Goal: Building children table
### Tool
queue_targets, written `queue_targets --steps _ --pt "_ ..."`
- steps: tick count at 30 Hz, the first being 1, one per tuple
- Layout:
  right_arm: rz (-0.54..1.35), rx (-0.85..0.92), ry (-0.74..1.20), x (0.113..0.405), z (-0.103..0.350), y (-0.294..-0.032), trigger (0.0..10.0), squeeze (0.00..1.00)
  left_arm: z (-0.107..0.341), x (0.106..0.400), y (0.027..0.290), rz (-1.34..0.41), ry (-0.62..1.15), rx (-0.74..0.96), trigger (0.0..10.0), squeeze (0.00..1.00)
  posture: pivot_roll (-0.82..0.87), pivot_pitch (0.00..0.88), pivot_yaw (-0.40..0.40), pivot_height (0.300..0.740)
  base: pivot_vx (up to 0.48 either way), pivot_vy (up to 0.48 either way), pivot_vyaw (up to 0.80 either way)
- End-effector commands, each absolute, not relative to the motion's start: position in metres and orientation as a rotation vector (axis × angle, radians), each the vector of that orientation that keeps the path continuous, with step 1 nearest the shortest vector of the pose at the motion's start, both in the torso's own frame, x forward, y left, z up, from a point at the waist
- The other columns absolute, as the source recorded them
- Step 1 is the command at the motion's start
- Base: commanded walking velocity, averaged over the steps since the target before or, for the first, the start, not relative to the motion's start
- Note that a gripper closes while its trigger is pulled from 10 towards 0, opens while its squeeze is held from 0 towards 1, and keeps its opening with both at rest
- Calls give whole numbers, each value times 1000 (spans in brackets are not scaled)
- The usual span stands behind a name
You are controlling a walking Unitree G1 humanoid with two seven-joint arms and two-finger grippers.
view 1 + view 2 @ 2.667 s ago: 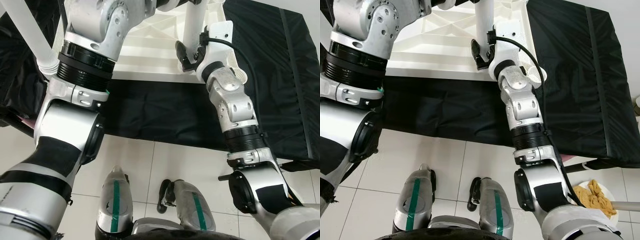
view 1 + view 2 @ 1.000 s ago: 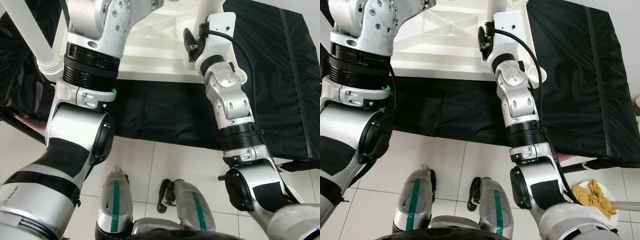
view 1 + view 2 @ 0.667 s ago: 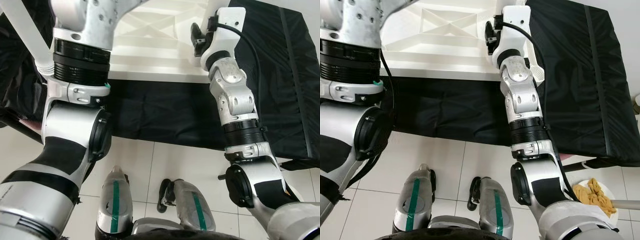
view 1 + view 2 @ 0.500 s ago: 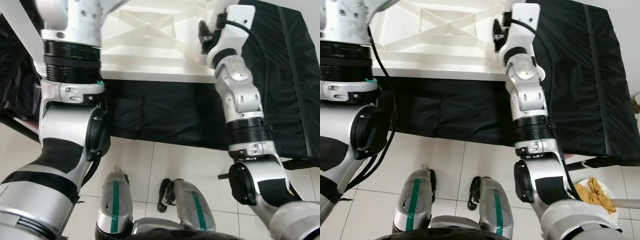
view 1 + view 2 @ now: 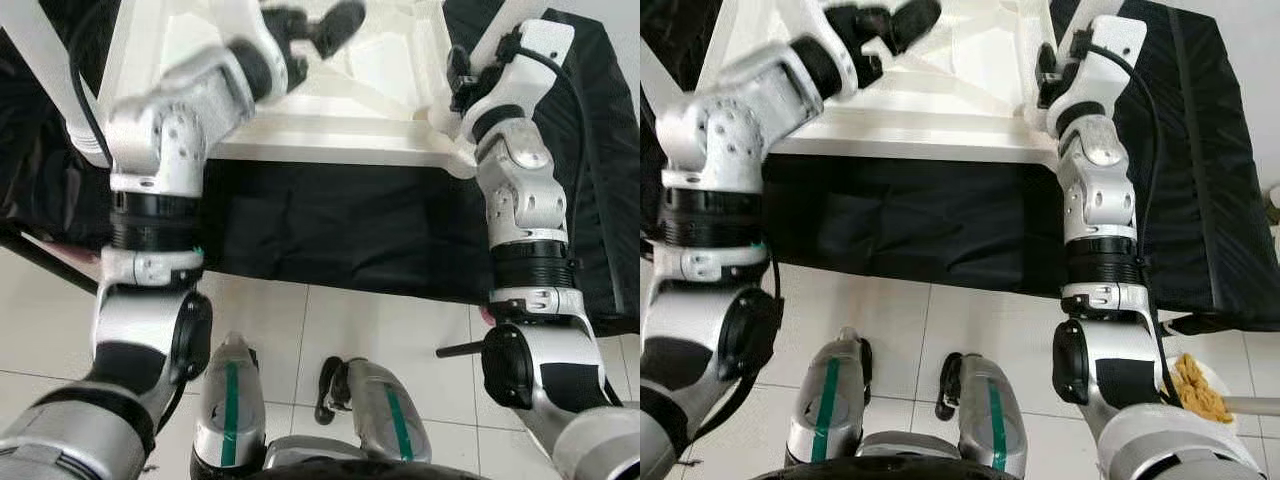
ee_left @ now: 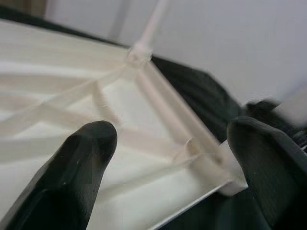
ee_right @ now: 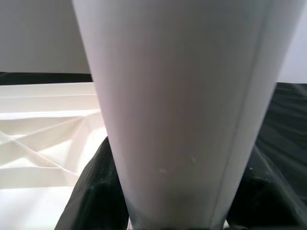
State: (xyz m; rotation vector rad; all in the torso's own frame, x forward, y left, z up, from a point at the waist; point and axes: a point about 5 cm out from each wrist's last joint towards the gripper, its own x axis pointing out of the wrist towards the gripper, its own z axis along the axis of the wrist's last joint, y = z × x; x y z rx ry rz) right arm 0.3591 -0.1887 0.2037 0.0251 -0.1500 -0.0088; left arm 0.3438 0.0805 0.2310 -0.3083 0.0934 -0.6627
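The white tabletop (image 5: pixel 330 135) lies upside down on the black cloth, its ribs facing up. My left gripper (image 5: pixel 318 22) hovers open over the ribbed underside (image 6: pixel 48 96), with nothing between its fingers (image 6: pixel 91 143). Held upright at the tabletop's near right corner is a white table leg (image 7: pixel 187 96), and my right gripper (image 5: pixel 462 82) is shut on it. Its black fingers (image 7: pixel 96 191) press the tube from both sides. Another white leg (image 5: pixel 45 70) stands slanted at the tabletop's near left corner.
Black cloth (image 5: pixel 330 230) covers the low work surface and hangs over its front edge. My feet (image 5: pixel 230 410) stand on white floor tiles just before it. A yellow mop head (image 5: pixel 1195 395) lies on the floor at the right.
My left arm has swung down so that its open gripper is now over the tabletop. The right gripper has carried the leg rightward, from mid-tabletop to the near right corner.
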Motion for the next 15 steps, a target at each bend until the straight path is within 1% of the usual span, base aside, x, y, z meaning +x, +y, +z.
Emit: queue_targets --steps 1,3,4,5,7,15 --pt "-21 35 -169 358 205 -194 10000 0 230 344 78 -654 83 -272 10000 0 106 37 -66 740 0 0 0" --pt "-23 36 -172 358 206 -195 10000 0 227 344 77 -648 92 -262 10000 0 106 36 -66 740 0 0 0" --pt "-30 36 -174 357 205 -196 10000 0 223 344 76 -643 84 -218 10000 0 103 33 -66 740 0 0 0" --pt "-30 36 -174 357 205 -196 10000 0 223 344 76 -643 84 -218 10000 0 103 33 -66 740 0 0 0" --pt "-39 36 -179 356 205 -199 10000 0 212 343 72 -624 67 -129 10000 0 93 26 -66 740 0 0 0" --pt "-42 48 -197 353 206 -201 10000 0 197 339 62 -590 22 -52 10000 0 81 8 -75 740 0 0 0"
